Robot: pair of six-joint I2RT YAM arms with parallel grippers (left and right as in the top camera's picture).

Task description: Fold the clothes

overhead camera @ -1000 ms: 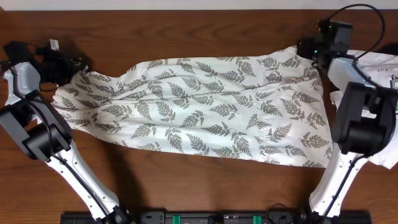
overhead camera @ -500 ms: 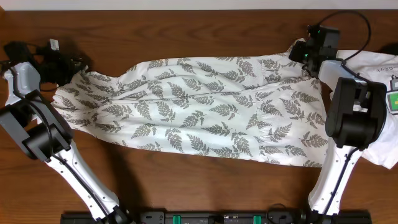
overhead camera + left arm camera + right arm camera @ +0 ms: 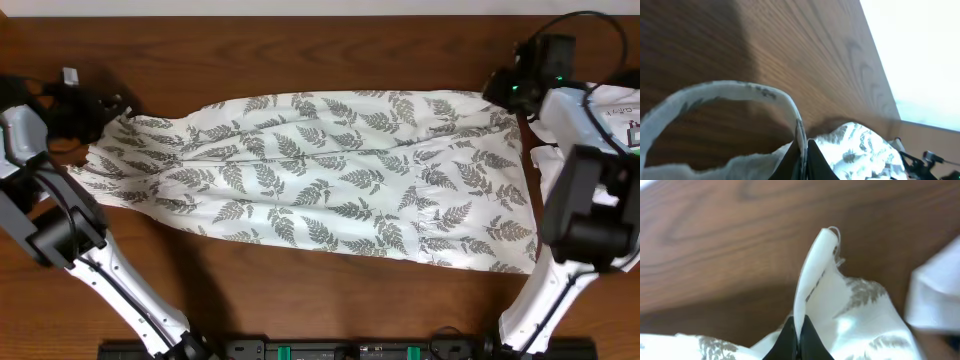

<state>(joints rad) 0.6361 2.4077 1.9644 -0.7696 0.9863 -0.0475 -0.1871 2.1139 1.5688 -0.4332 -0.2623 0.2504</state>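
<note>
Overhead: fern-print clothes [image 3: 320,175] spread out across bench [image 3: 300,50] center, running 9 to 3 o'clock. At approx. 10 o'clock, left end effector [image 3: 115,112] is clamped closed on garment's corner hem. At 2 o'clock, right end effector [image 3: 497,95] is clamped closed on opposite top corner. Printed white garment [image 3: 620,100] at 3 o'clock, partly under right arm.

My gripper [image 3: 797,339] is pinched tight on a fold of the fern-print garment [image 3: 860,305]. The fold stands up from my fingertips as a thin ridge, with a loose thread at its top. More fabric bunches low on both sides. Wood table [image 3: 730,245] behind. Blurred white cloth [image 3: 935,295] at right edge.
</note>
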